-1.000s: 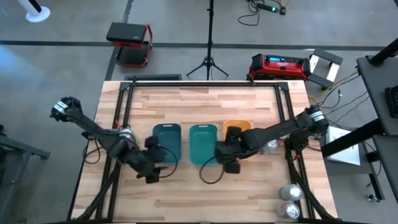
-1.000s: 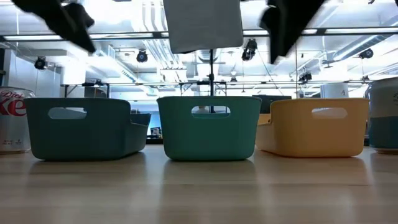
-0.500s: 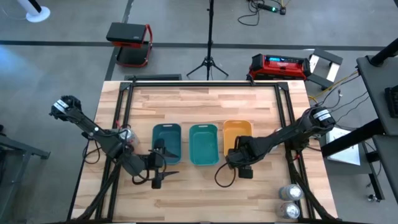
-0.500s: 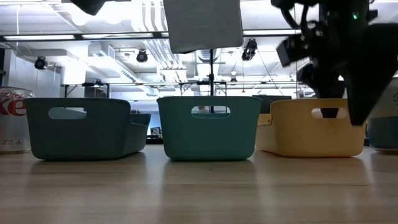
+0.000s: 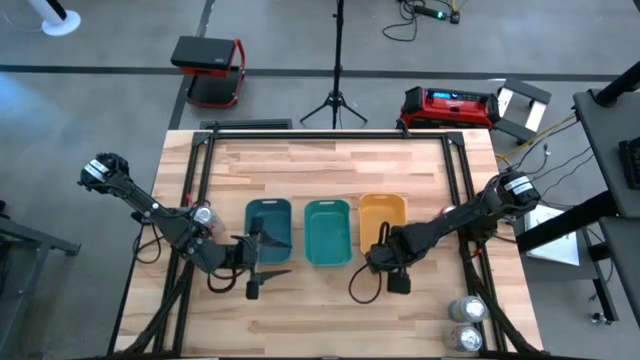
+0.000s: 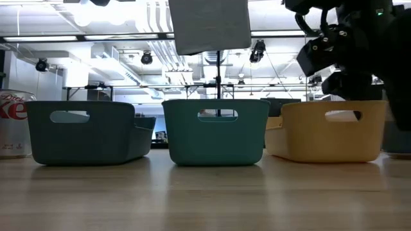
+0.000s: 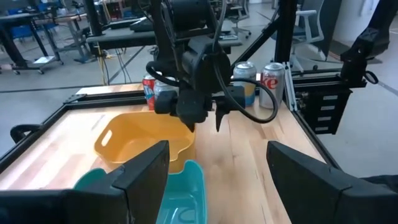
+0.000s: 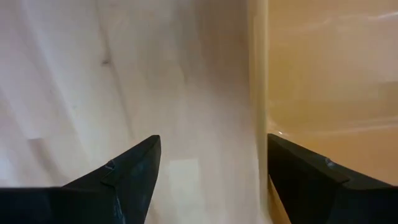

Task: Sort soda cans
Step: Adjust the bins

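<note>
High view: both grippers spread and empty, left gripper [image 5: 262, 272] near the dark teal plastic tray [image 5: 268, 229], right gripper [image 5: 392, 272] by the orange plastic tray [image 5: 381, 212]; silver-topped metal soda cans [image 5: 466, 322] unsorted at the table corner, probably awaiting pickup.

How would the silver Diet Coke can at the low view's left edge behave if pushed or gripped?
The Diet Coke can stands upright on the wooden table, taller than wide, so a high push would probably tip it, and its round body would then likely roll. Its smooth metal wall may slip in a light grip.
</note>
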Motion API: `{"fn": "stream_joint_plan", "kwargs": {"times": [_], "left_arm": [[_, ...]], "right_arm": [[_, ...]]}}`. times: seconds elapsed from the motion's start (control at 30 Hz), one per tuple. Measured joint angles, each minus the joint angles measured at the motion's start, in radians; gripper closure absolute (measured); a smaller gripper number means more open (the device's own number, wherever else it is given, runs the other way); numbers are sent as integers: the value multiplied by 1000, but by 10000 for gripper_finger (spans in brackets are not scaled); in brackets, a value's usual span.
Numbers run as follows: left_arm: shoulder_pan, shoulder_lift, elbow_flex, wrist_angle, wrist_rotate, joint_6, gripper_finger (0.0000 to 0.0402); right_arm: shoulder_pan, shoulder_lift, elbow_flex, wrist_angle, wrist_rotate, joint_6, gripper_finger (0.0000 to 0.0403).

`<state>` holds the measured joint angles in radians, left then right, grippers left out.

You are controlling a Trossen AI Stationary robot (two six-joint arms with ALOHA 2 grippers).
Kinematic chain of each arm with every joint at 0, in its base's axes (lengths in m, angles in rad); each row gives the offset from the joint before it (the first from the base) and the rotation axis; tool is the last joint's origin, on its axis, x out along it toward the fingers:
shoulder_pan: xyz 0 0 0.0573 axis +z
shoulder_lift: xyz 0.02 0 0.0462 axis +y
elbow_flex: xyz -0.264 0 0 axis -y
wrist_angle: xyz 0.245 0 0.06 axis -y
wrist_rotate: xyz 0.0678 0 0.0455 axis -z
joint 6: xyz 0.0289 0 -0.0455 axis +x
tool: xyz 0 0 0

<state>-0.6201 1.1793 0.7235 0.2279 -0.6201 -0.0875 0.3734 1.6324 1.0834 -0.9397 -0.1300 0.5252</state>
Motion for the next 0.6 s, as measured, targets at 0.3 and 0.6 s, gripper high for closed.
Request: {"fn": "stream_joint_plan", "kwargs": {"times": [0.3,0.6], "left_arm": [[0,3,0,-5,1,-5,147],[0,5,0,-32,3,-8,148]], "right_arm": [[12,0,-4,-22,-10,55,122],[13,-1,66,-91,-7,48,126]]}}
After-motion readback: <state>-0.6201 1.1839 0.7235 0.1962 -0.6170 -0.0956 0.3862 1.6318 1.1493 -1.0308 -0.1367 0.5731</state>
